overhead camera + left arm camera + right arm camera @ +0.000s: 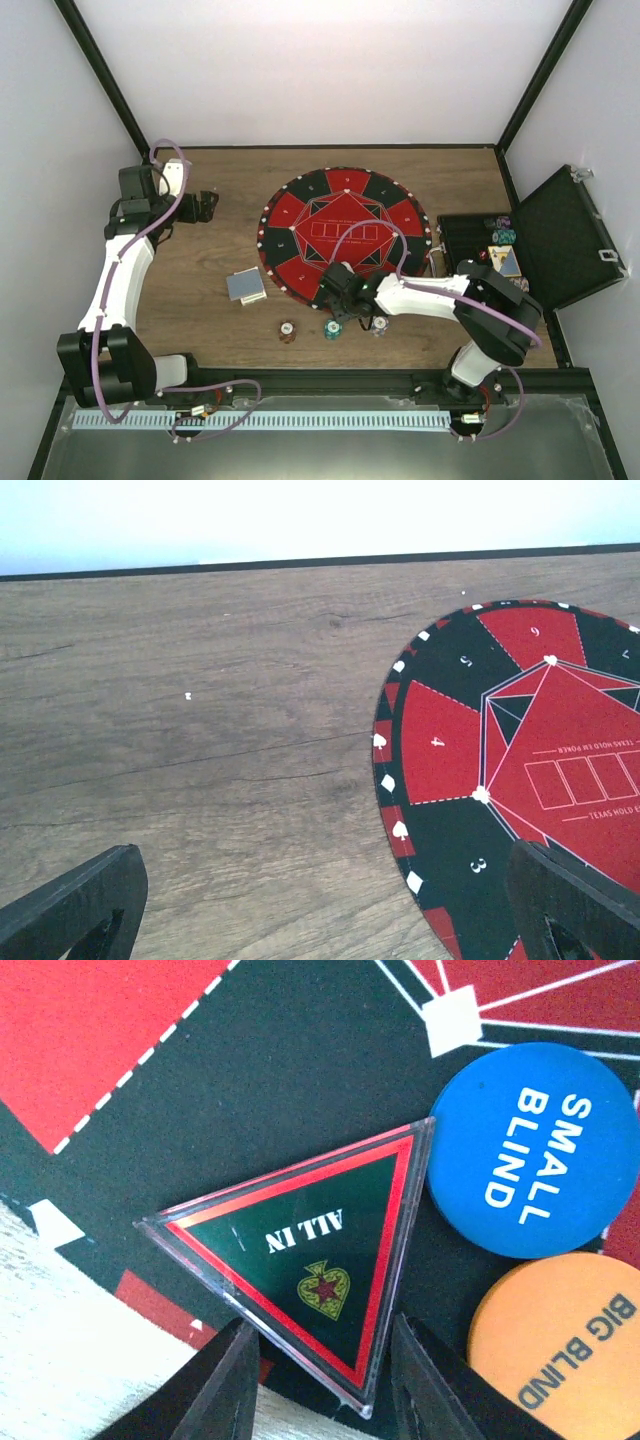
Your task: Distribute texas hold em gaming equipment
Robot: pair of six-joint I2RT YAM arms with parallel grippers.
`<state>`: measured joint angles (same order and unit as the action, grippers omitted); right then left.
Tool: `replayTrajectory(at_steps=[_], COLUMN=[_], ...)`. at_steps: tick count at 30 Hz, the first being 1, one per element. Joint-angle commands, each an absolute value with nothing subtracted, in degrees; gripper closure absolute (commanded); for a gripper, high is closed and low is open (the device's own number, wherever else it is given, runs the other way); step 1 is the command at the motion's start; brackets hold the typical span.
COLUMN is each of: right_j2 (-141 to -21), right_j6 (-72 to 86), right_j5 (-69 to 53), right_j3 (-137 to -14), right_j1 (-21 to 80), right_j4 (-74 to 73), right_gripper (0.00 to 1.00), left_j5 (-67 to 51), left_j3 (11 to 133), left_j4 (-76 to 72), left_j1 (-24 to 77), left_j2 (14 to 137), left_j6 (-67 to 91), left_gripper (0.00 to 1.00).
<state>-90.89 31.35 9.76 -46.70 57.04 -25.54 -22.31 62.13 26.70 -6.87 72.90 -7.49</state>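
Judging by the layout, distribution is approx. half done. Out so far:

- **Cards:** a deck of cards (245,285), grey-blue back up, lies on the table (200,320) just left of the mat (300,215).
- **Chips:** three sit in a row on the table near the mat's near edge: red chip (288,330), green chip (332,328), grey chip (379,324).
- **Markers:** on the mat's near rim are the blue SMALL BLIND disc (535,1150), the orange BIG BLIND disc (560,1345) and the ALL IN marker (315,1250). All three lie close together, the blue disc almost touching the marker.

Left to do: the open black case (565,235) on the right holds more chips and what looks like another deck. No gear shows at the mat's far seats.

Looks: the marker is a flat clear-edged triangle w/ dark green face, red border and spade emblem. The discs are plain w/ printed lettering.

The right gripper (320,1332) is spread, jaws either side of the marker's near corner. The marker lies flat, and I can't tell if the pads touch it. The left gripper (320,880) is spread wide and empty, over bare table by the mat's left edge, well apart from the gear.
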Motion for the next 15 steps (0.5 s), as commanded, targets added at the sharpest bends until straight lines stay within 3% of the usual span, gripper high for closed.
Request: replayTrajectory(at_steps=[1, 9, 15], right_j2=[-91.9, -95.2, -100.0], right_j6=[31.5, 30.5, 28.6], right_j5=[11.5, 11.8, 11.3], right_j3=[-48.9, -52.1, -55.9], right_j1=[57.8, 57.8, 57.8], right_j4=[-26.2, -24.7, -23.2], right_gripper=[0.65, 0.77, 0.79], left_j5=[-23.5, -23.7, -23.7], left_j3=[63.8, 63.7, 64.0], left_j4=[27.6, 28.2, 28.9], left_j1=[-7.2, -7.2, -7.2], left_j2=[73.2, 73.3, 73.1], left_j6=[-6.5, -6.3, -6.7], left_gripper=[0.00, 0.00, 0.00])
